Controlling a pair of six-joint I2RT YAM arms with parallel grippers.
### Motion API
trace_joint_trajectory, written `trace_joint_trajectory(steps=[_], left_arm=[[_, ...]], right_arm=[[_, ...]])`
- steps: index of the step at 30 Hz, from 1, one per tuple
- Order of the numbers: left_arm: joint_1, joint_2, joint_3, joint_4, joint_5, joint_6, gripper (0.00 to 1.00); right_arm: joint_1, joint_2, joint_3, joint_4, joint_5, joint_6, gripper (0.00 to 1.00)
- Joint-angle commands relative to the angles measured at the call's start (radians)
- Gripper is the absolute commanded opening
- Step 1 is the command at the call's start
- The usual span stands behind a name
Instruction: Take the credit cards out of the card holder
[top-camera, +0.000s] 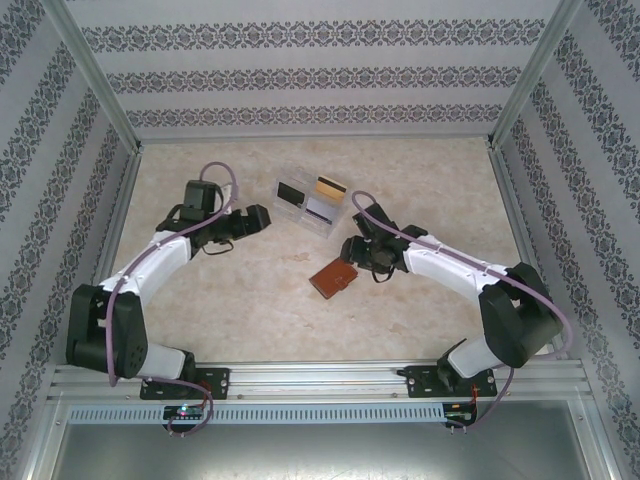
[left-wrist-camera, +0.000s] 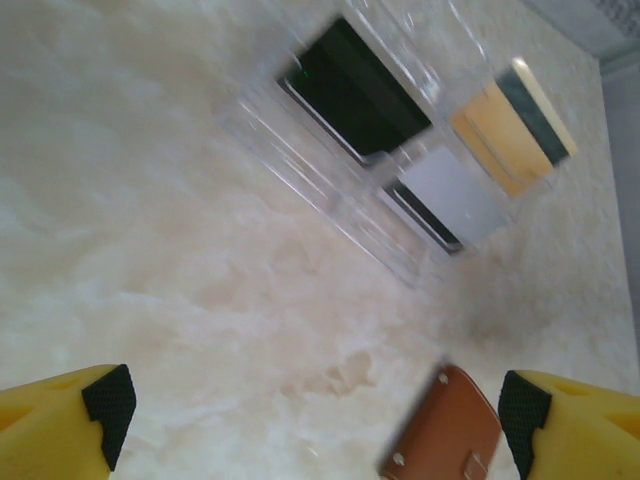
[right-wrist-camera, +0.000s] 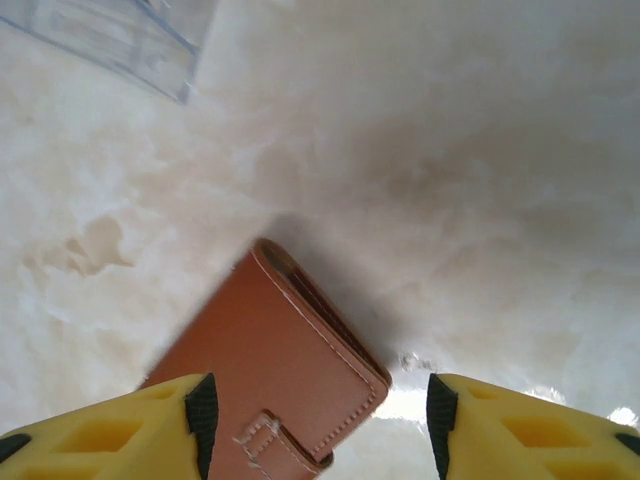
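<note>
The brown card holder (top-camera: 333, 279) lies folded shut on the table, its strap fastened. Open above it is my right gripper (top-camera: 351, 248); in the right wrist view the card holder (right-wrist-camera: 268, 365) lies partly between the yellow fingers of that gripper (right-wrist-camera: 320, 415), untouched. My left gripper (top-camera: 263, 215) hovers open left of the clear tray with nothing in it. Its wrist view shows the left gripper (left-wrist-camera: 315, 410) over bare table, the card holder (left-wrist-camera: 445, 432) by its right finger. A yellow-orange card (left-wrist-camera: 505, 135), a black card (left-wrist-camera: 355, 90) and a grey card (left-wrist-camera: 450, 190) lie in the tray.
The clear plastic compartment tray (top-camera: 296, 216) sits at the table's middle back, its corner (right-wrist-camera: 120, 35) also at the upper left of the right wrist view. Patterned walls and metal posts close in the table. Bare marble-look surface stretches left and right of the arms.
</note>
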Motion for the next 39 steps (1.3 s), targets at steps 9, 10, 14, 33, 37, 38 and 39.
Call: trace_joint_trajectory(steps=[9, 10, 14, 33, 37, 38, 39], left_arm=[[-0.235, 0.189, 0.082, -0.044, 0.098, -0.086, 0.76], [-0.253, 0.209, 0.09, -0.046, 0.103, -0.086, 0.75], [-0.309, 0.277, 0.121, -0.041, 0.124, -0.089, 0.67], [-0.393, 0.433, 0.149, -0.016, 0.198, -0.146, 0.52], [-0.393, 0.449, 0.138, 0.039, 0.256, -0.179, 0.52], [-0.392, 0.453, 0.135, 0.052, 0.261, -0.191, 0.52], [-0.392, 0.455, 0.134, 0.057, 0.265, -0.195, 0.52]], right_arm=[[0.001, 0.002, -0.147, 0.168, -0.067, 0.2, 0.37], [0.003, 0.008, -0.151, 0.178, -0.068, 0.206, 0.35], [0.009, 0.051, -0.148, 0.19, -0.074, 0.213, 0.29], [0.017, 0.137, -0.145, 0.205, -0.07, 0.187, 0.23], [0.018, 0.134, -0.154, 0.218, -0.068, 0.189, 0.23], [0.018, 0.132, -0.156, 0.221, -0.069, 0.19, 0.23], [0.019, 0.132, -0.157, 0.225, -0.071, 0.19, 0.23]])
